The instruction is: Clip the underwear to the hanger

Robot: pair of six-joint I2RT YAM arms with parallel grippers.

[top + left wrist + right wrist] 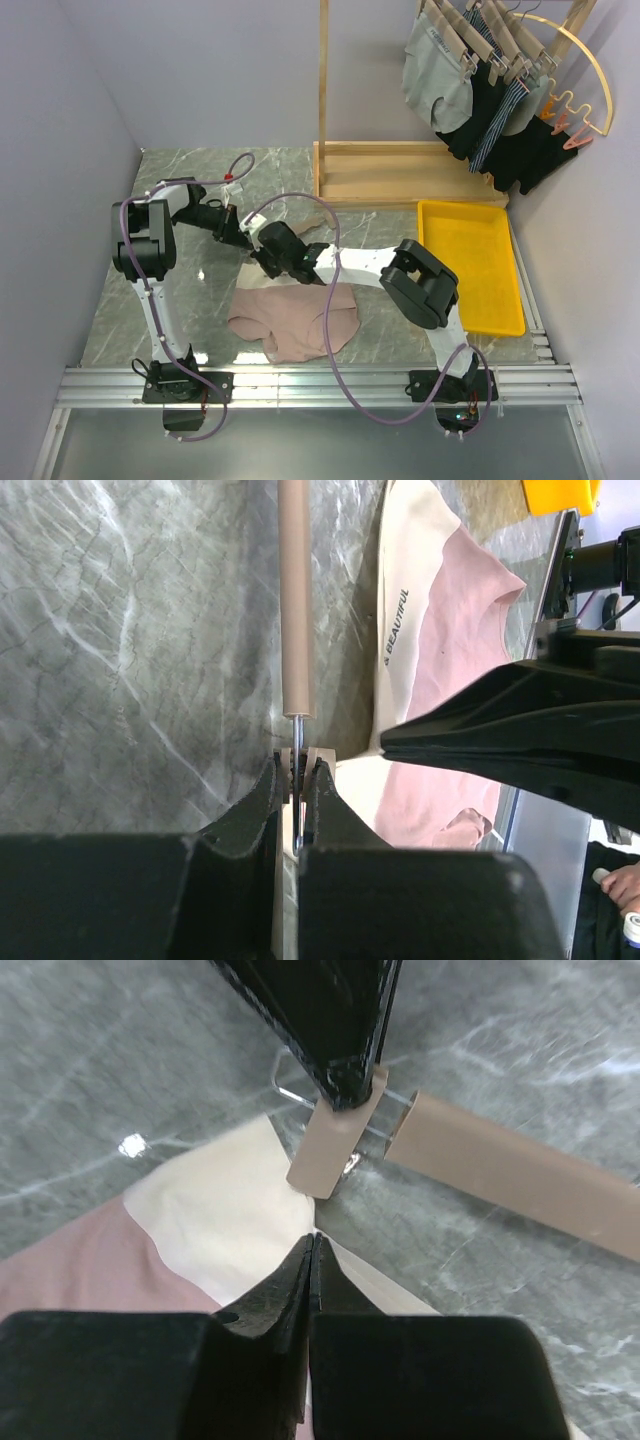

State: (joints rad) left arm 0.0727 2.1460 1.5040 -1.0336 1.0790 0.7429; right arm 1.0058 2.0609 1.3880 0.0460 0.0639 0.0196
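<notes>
Dusty-pink briefs (pixel 280 322), wide cream lettered waistband (pixel 400 610).
Left gripper (pixel 298 770) clamps the wooden clip (pixel 330 1150) of the light-wood bar hanger (pixel 295 590); right gripper (pixel 312 1245) pinches the waistband edge.

On my left wrist feed, the cream waistband of the underwear (pixel 398 620) carries small dark capitals that read "BEAUTIFUL". One more character stands just ahead of that word, and I cannot make it out. I find nothing else legible on the top or right wrist feeds.
</notes>
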